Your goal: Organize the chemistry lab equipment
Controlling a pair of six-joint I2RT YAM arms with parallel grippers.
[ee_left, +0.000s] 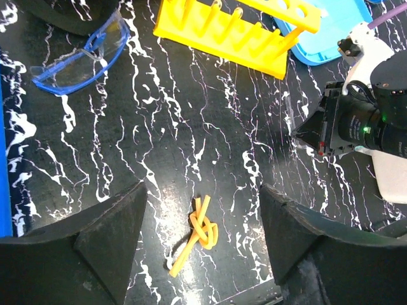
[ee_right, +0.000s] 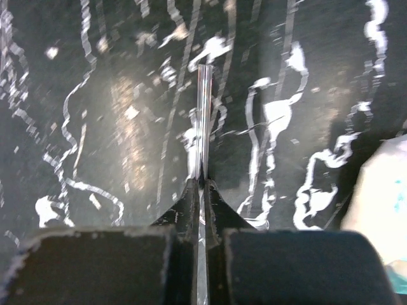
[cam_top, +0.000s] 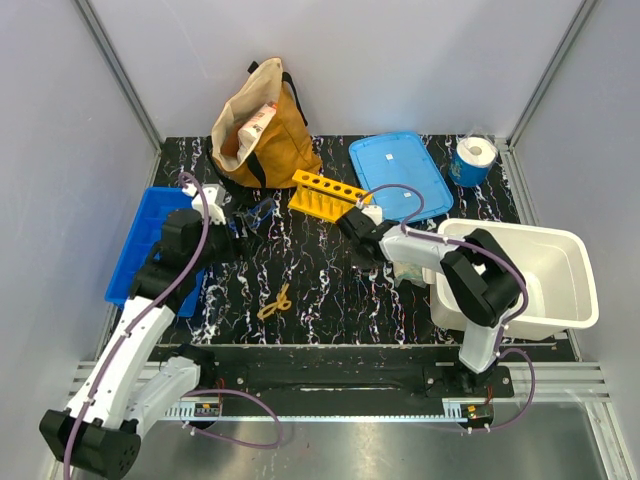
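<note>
While the right gripper [ee_right: 202, 185] pinches one end of the thin clear tube [ee_right: 203, 114] low over the black marbled table [ee_right: 95, 127], go gentle: it's probably light, slick, brittle. Left gripper [ee_left: 203, 190] is open.

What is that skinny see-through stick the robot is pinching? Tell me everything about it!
It is a thin clear tube, straight and glassy-looking, with bright glints along its length. The right gripper is shut on it, with one dark finger pressing each side. The tube runs between the fingers and pokes out well past their tips. It points away from the wrist camera, over the black table with its white veins. Only the fingers can be seen touching it; whether its far end rests on the table cannot be told.
</note>
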